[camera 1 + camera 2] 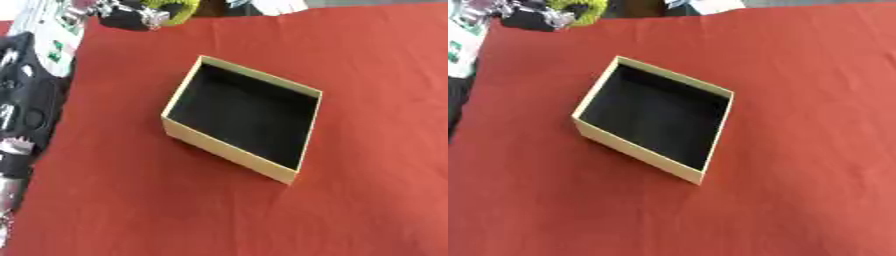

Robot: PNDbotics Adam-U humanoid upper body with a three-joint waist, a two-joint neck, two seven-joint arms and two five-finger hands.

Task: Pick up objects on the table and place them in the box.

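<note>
Open box (226, 148) at dead centre of the red cloth (376, 90), turned so one corner aims toward 5 o'clock. Pale card walls, black lining, nothing inside — bare floor from wall to wall. Looks light and fairly stiff, so likely to skid on the cloth if knocked; best approached from above, never against a wall.

Already picked up: a yellow-green object (178, 11) at 11 o'clock, in the left hand and well apart from the box. Mostly cut off by the frame, so shape and material not clear. Judging by the rounded, bright surface, probably light plastic or something soft, not fragile.

Left hand (131, 17) holding that object at 11 o'clock, black with silver parts. More black and silver hardware (22, 120) down the 9 o'clock edge, probably the left arm. Right hand nowhere in either view.

Nothing yet in the box, so the task appears barely begun.
</note>
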